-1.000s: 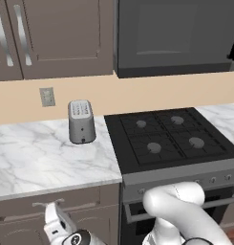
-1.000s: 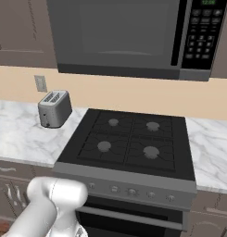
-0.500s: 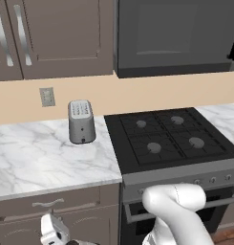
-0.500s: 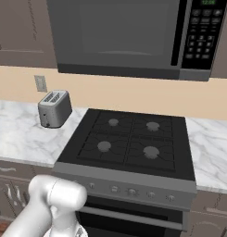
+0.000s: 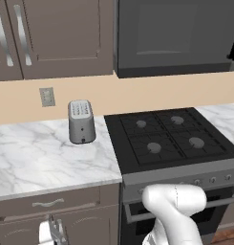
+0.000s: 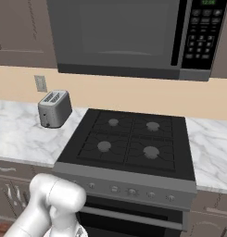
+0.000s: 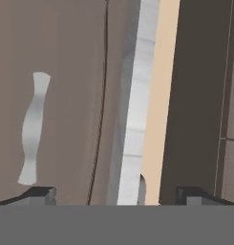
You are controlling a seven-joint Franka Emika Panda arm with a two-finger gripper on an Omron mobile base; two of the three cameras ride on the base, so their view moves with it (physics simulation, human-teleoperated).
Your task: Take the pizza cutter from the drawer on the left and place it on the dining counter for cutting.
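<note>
While the arm's white elbow bulks up along the bottom edge of both base views, the gripper (image 5: pixel 50 233) sits low at the bottom left of the left base view, partly cut off by the frame edge, just below the drawer (image 5: pixel 51 204). That drawer is closed, its taupe front carrying a slim curved silver pull (image 5: pixel 47 204) under the marble worktop (image 5: pixel 37 160). Whatever lies inside it is hidden, so the pizza cutter cannot be made out anywhere.

From the hand view, rolled sideways, the drawer front (image 7: pixel 56 86) takes up the left half of the frame, with the pull (image 7: pixel 33 127) running vertically at mid left. Two dark fingertips (image 7: pixel 39 194) poke up at the bottom, set wide apart with nothing between them, so the claw is released and not touching the pull. A pale marble edge and a beige strip of wall run up the centre, and the right side is dark and hard to read.

On the worktop stands a silver toaster (image 5: pixel 81 121), at centre left of the left base view, just beside the black stove (image 5: pixel 171 139). Upper cabinets are cropped at the top left of that view.
</note>
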